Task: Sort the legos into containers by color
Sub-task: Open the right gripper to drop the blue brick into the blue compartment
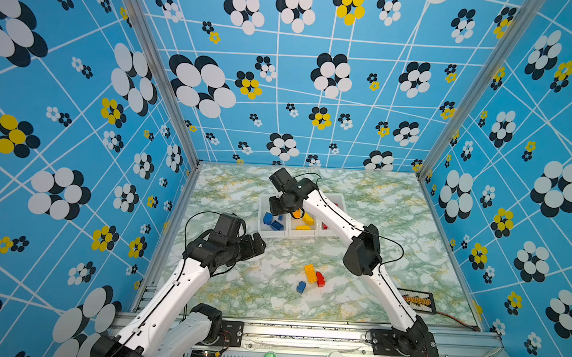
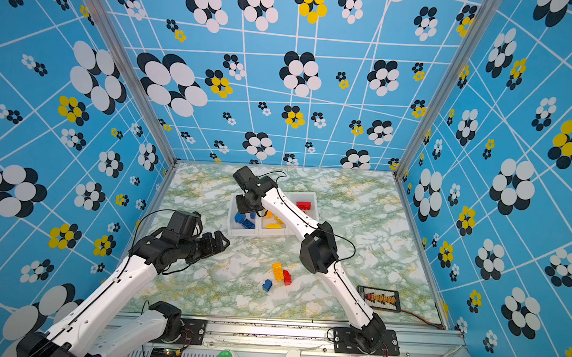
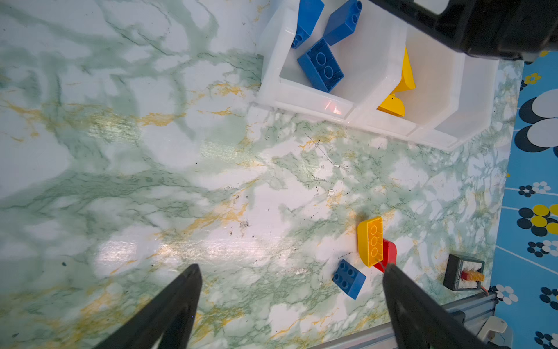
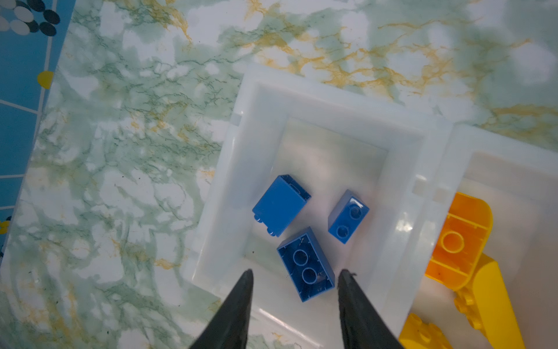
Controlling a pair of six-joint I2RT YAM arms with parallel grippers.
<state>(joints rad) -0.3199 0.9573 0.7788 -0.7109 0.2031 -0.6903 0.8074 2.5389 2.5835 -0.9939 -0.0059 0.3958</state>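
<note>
right gripper: black parallel-jaw right gripper (image 4: 296,273) hangs straight over the end bin; jaws partly apart, nothing pinched.
end bin: white rectangular plastic end bin (image 4: 238,157) of the joined row of three, directly under that gripper; three blue bricks (image 4: 280,205), chunky studded plastic, on its floor.
brick under tips: upturned blue brick (image 4: 305,264), hollow side up, below the gap between the fingertips, clear of both; reads as let go, not held.
why there: gripper centred inside the walls so a drop lands with its colour, not on the rim.
middle bin: white middle bin (image 3: 389,124), next one over from the right gripper; yellow pieces (image 4: 459,238) piled in it.
far bin: white far bin (image 2: 314,195), mostly under the right forearm; two red bricks show.
left gripper: black left gripper (image 3: 291,267) wide open, empty, hovering over bare marble-pattern tabletop (image 3: 136,181), well short of the bins; likely parked clear of the other arm.
loose legos: three unsorted, just ahead of the left gripper, toward one finger. long yellow brick (image 3: 370,241) touching rounded red brick (image 3: 390,252); small blue brick (image 3: 348,278) just beside, apart.
progress: most sorted, three to go.
next: small blue brick stands free, easy pinch; the touching pair risks nudging the neighbour.
ignore: black flat board of yellow connectors (image 1: 417,300), back by the right arm's base.
</note>
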